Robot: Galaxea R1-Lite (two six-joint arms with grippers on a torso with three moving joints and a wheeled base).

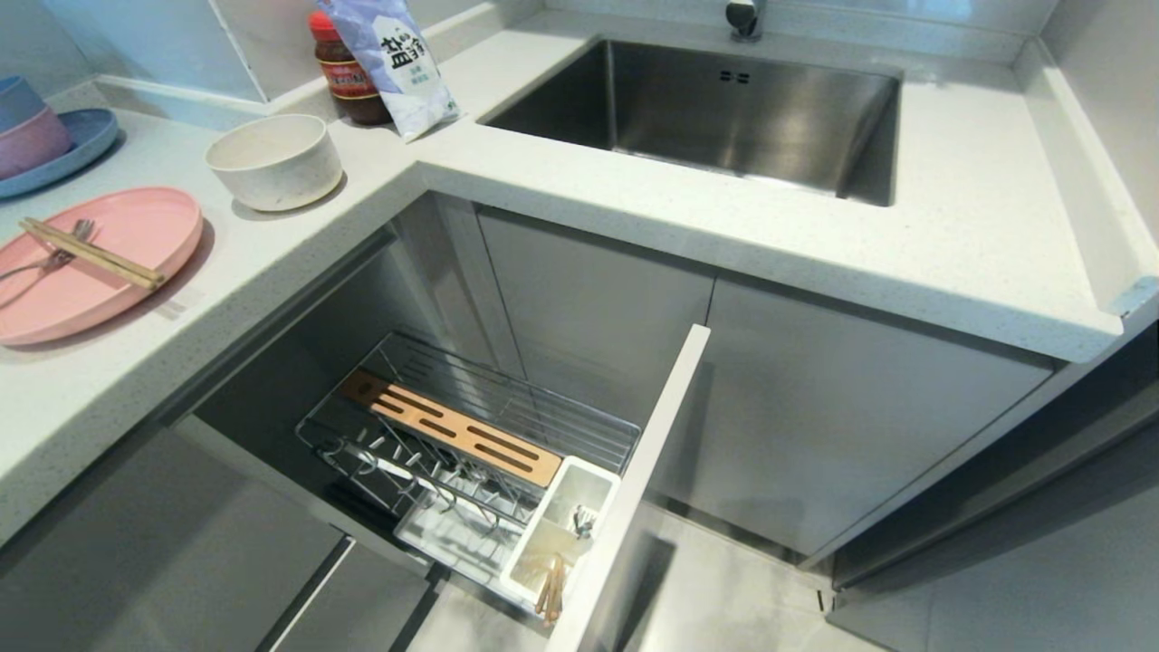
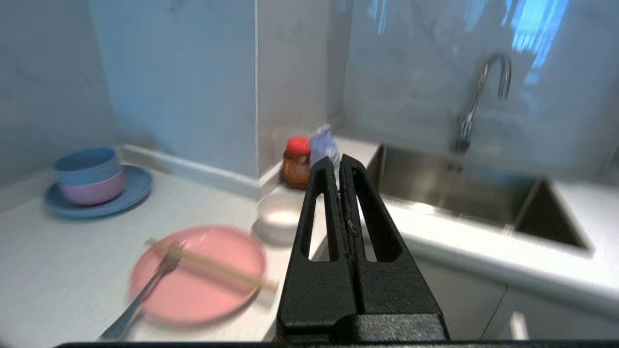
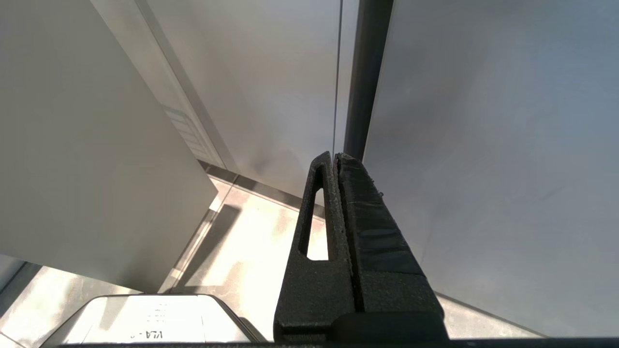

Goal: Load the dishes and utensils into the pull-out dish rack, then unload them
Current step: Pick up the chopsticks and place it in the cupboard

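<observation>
The pink plate (image 1: 118, 272) lies on the left counter with the wooden chopsticks (image 1: 90, 254) and the silver fork (image 1: 45, 263) on it. The cream bowl (image 1: 274, 161) stands behind it near the counter's corner. Below, the pull-out dish rack (image 1: 507, 407) is drawn out, showing its wooden strip (image 1: 453, 430) and white cutlery holder (image 1: 579, 498). Neither gripper shows in the head view. My left gripper (image 2: 337, 160) is shut and empty, held in the air near the counter's edge, with the bowl (image 2: 278, 215), plate (image 2: 213, 295), chopsticks (image 2: 213, 266) and fork (image 2: 145, 295) beyond it. My right gripper (image 3: 333, 155) is shut, parked by cabinet fronts.
A blue plate (image 1: 86, 145) with stacked blue and pink bowls (image 1: 27, 127) sits at the far left. A red-lidded jar (image 1: 349, 77) and a bag (image 1: 394, 63) stand in the corner beside the steel sink (image 1: 724, 118). The rack's pale front panel (image 1: 634, 471) juts out. Wooden sticks (image 1: 552, 589) lie in the cutlery holder.
</observation>
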